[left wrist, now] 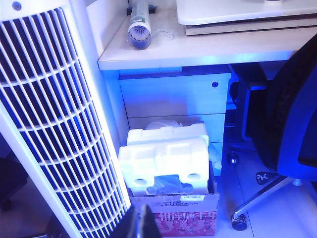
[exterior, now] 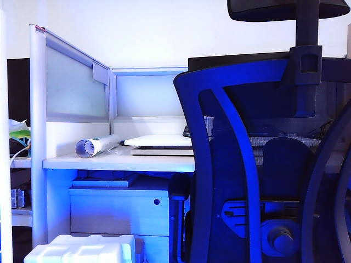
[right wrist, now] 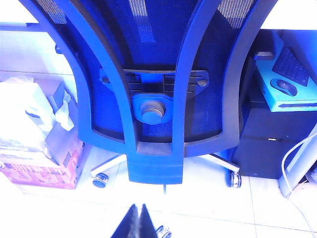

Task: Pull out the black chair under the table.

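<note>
Black chair [exterior: 258, 164] against table [exterior: 118, 162] edge

Your left hand [left wrist: 140, 225] showed only as dark fingertips pressed together at the edge of its wrist view, held in the air and gripping nothing. Your right hand [right wrist: 137, 223] looked the same: fingers meeting in a closed point, raised clear, nothing between them.

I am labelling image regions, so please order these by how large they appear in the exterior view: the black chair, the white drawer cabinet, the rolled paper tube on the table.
1. black chair, by far the largest, though it also stands nearest the camera.
2. white drawer cabinet.
3. rolled paper tube, smallest.
</note>
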`<state>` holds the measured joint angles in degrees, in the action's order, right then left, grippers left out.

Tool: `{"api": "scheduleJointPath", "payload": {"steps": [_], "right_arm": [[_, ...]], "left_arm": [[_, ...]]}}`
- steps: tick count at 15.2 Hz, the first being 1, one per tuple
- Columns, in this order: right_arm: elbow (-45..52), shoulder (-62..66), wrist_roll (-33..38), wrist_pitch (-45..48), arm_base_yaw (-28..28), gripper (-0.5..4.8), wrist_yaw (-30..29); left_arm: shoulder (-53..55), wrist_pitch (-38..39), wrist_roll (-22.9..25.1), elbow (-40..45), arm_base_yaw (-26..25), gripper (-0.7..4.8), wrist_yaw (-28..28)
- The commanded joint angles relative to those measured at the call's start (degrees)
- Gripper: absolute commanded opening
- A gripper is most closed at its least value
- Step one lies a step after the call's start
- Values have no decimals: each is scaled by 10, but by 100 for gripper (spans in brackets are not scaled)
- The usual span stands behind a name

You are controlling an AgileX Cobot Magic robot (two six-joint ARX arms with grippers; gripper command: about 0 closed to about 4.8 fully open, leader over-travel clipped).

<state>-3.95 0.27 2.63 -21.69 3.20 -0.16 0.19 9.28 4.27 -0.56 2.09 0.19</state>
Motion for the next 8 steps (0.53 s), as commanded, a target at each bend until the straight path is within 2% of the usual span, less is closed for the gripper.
{"api": "scheduleJointPath", "payload": {"steps": [1,8], "right_arm": [[2,-2,-1,5,0,-8,2],[2,-2,0,8,0,4,0]], "left_arm": [[0,14,0,2,0,26,-1],[0,14,0,2,0,26,-1]]}}
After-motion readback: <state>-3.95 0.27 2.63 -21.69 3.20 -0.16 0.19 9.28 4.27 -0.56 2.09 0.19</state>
